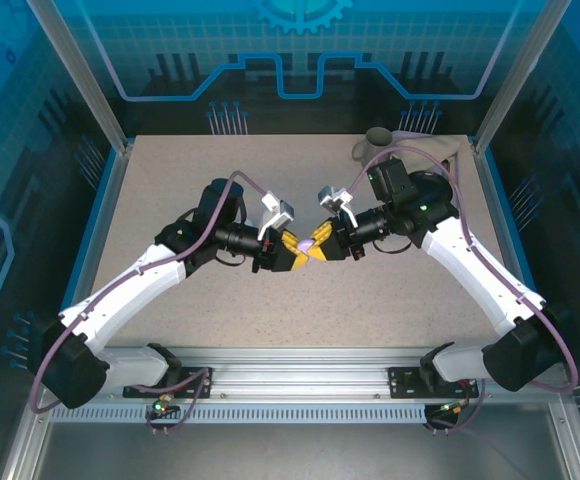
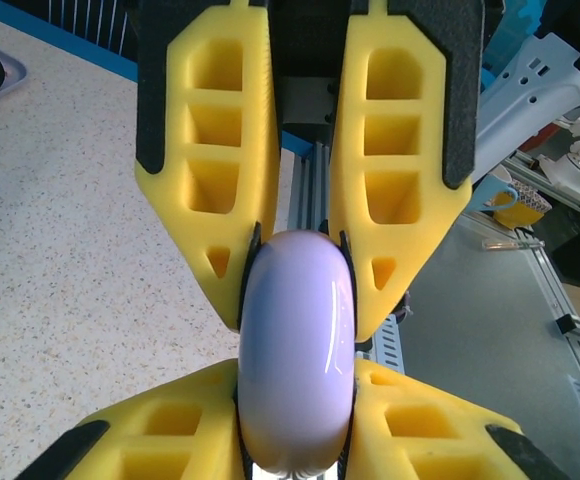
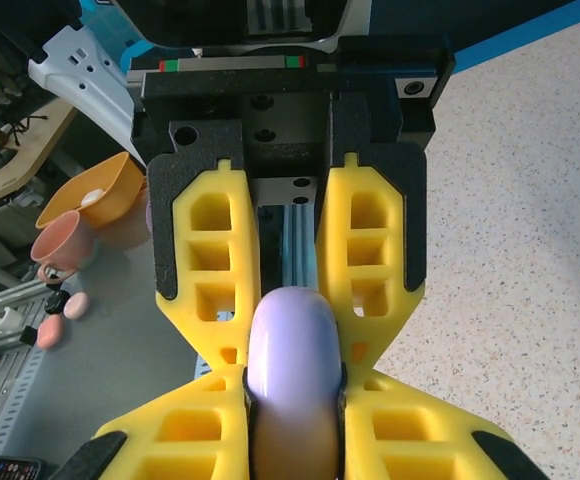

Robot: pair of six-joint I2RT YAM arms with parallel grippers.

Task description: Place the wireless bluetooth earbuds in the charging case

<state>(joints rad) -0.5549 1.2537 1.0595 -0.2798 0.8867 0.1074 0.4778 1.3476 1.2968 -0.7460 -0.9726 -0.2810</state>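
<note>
The lavender charging case [image 1: 306, 243], a smooth rounded shell, is held closed above the middle of the table [image 1: 170, 200], pinched from both sides. My left gripper [image 1: 295, 248] comes in from the left and is shut on one end of the case [image 2: 295, 340]. My right gripper [image 1: 318, 245] comes in from the right and is shut on the other end of the case [image 3: 292, 360]. The two pairs of yellow fingers [image 2: 210, 190] nearly touch tip to tip around it. The earbuds are out of view.
A beige crumpled thing [image 1: 410, 150] with a dark round piece [image 1: 377, 135] lies at the table's back right corner, just behind the right arm. Metal frame posts [image 1: 80, 75] stand at the back corners, and a rail [image 1: 300, 365] runs along the near edge.
</note>
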